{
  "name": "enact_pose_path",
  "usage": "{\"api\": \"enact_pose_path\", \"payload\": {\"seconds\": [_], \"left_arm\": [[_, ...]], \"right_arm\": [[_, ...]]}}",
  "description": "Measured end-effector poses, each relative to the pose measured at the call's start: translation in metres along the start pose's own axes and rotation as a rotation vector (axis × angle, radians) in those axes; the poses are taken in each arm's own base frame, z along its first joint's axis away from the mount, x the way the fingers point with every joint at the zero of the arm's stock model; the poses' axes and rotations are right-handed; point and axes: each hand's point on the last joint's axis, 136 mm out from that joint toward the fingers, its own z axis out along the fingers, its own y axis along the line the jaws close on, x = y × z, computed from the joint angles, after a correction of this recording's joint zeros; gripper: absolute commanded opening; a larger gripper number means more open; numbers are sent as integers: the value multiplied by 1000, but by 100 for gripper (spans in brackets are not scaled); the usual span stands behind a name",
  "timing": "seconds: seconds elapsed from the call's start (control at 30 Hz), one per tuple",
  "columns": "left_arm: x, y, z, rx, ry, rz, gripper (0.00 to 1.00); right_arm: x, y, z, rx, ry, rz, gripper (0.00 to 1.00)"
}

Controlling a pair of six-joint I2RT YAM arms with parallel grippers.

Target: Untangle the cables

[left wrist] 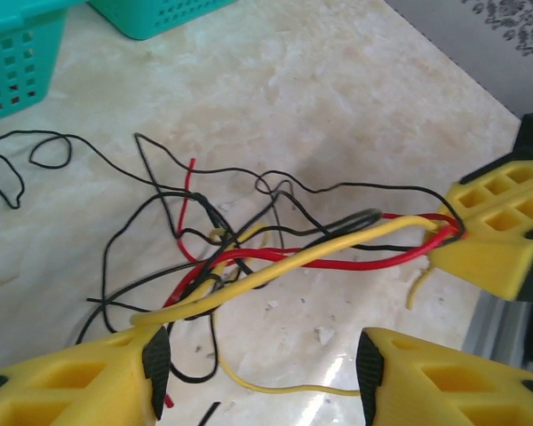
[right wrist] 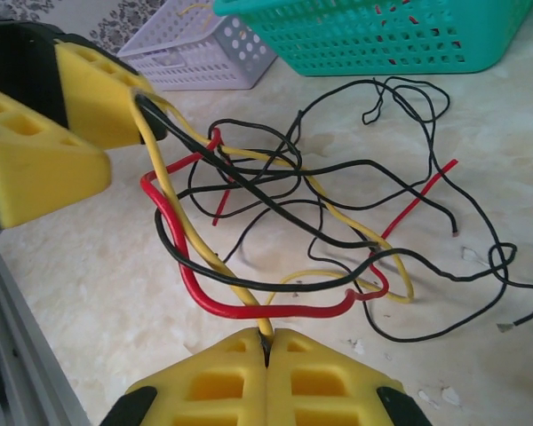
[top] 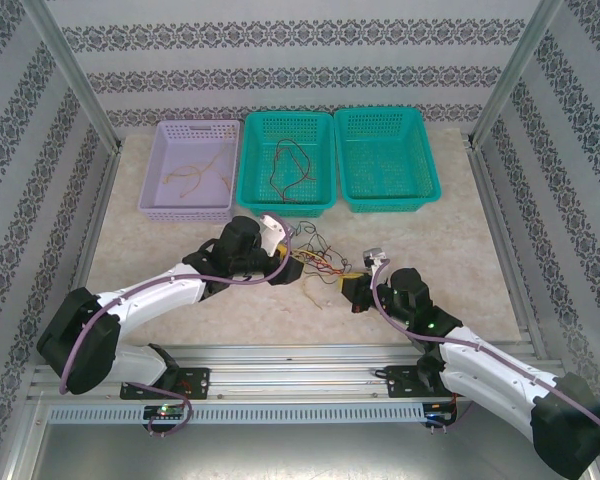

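Your right gripper (right wrist: pixel 266 342) is clamping its jaws fully together on the cables (top: pixel 315 262). The yellow strand (left wrist: pixel 320 256) is running straight into the seam between the pads. In the left wrist view, red and black strands are converging at the same pinch. It is acting as the anchor end, though the bundle is still a loose, looping tangle.

Your left gripper (left wrist: pixel 262 355) is standing with its jaws well apart. The yellow strand is lying against the inner pad of one finger, not squeezed. Judgement: you are lining up to close on that strand and draw it away from the anchor.

In the top view the tangle is sitting between the two grippers, with the left gripper at its 9 o'clock and the right at its 4 o'clock. Thin black loops are trailing loose toward 12 o'clock, flat on the desk.

At the far edge, the lavender basket (top: pixel 185 212) at 11 o'clock is holding yellow-orange strands. The middle teal basket (top: pixel 288 207) at 12 is holding dark and red ones, and the right teal basket (top: pixel 390 205) is sitting at 1. Judgement: you seem to be sorting by colour, so yellow is likely heading for lavender.

Risk: black is crossing the yellow mid-span and may drag along.
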Motion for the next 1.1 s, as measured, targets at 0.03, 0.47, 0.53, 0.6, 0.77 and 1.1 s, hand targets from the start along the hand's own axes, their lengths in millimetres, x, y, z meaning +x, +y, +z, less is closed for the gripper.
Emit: {"api": "enact_pose_path", "payload": {"seconds": [0.03, 0.47, 0.53, 0.6, 0.77, 1.1], "left_arm": [[0, 4, 0, -26, -3, 10, 60], [-25, 27, -26, -235, -128, 100, 68], [-18, 19, -20, -214, -105, 116, 68], [-9, 13, -16, -189, -85, 124, 68], [7, 8, -12, -140, -48, 120, 69], [5, -10, -3, -49, -29, 127, 72]], "right_arm": [[0, 1, 0, -7, 2, 0, 0], [11, 10, 6, -60, 54, 1, 0], [12, 10, 6, -65, 58, 2, 0], [12, 11, 6, -70, 58, 1, 0], [11, 13, 5, -76, 55, 0, 0], [9, 19, 3, -105, 50, -6, 0]]}}
